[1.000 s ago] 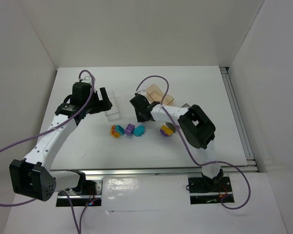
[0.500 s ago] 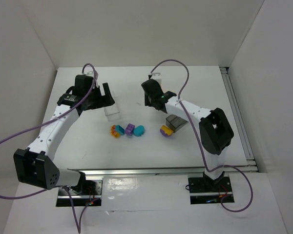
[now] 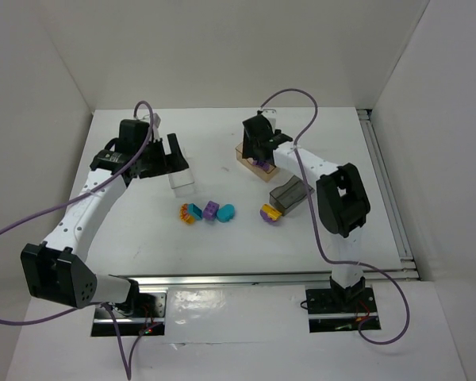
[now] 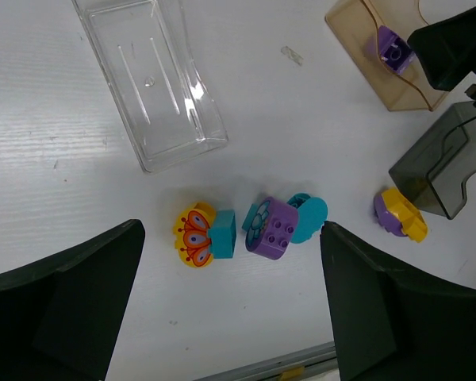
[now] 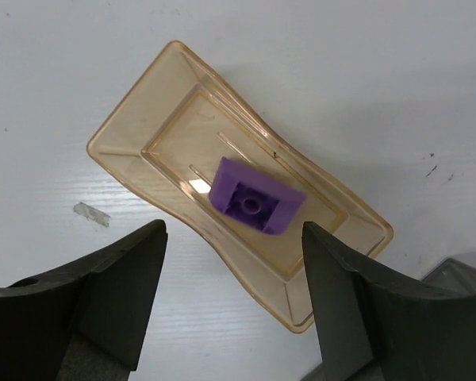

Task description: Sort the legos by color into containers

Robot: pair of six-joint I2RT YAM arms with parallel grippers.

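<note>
1 purple brick (image 5: 256, 197) lies in the peach tray (image 5: 135, 135), far and right of centre. The right gripper (image 5: 230, 238) hovers over it, jaws apart and empty. The left gripper (image 4: 230, 238) gapes near the bare clear tray (image 4: 155, 79). The grey tray (image 4: 440, 171) looks empty, and the loose legos (image 4: 258, 228) in the middle are unsorted.

purple brick (image 5: 256, 198), peach-tan tray (image 5: 127, 131), smoky grey tray (image 4: 436, 159), orange-patterned yellow brick (image 4: 193, 236)

Peach tray (image 5: 136, 131) glossy translucent plastic; purple brick (image 5: 258, 197) smooth, probably plastic
</note>
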